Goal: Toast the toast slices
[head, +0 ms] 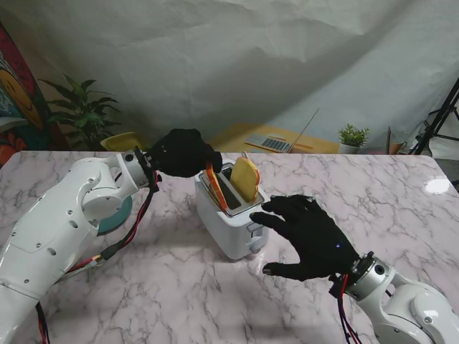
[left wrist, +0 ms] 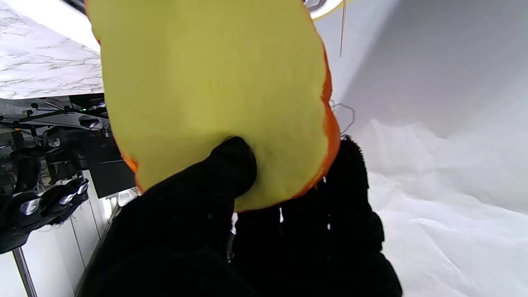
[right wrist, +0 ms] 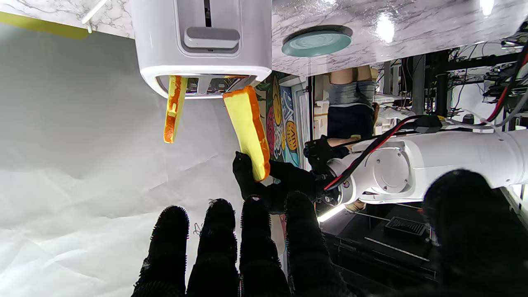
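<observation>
A white toaster stands mid-table, its grey lever facing my right hand. One yellow toast slice with an orange crust stands in the slot on the right, sticking well out. My left hand is shut on a second slice; it is tilted, with its lower end at the mouth of the left slot. That slice fills the left wrist view, the thumb pressed on its face. My right hand hovers open, palm down, just right of the toaster, holding nothing.
A teal plate lies on the marble table under my left forearm, also in the right wrist view as the plate. Beyond the far edge are a laptop, two potted plants and a white backdrop.
</observation>
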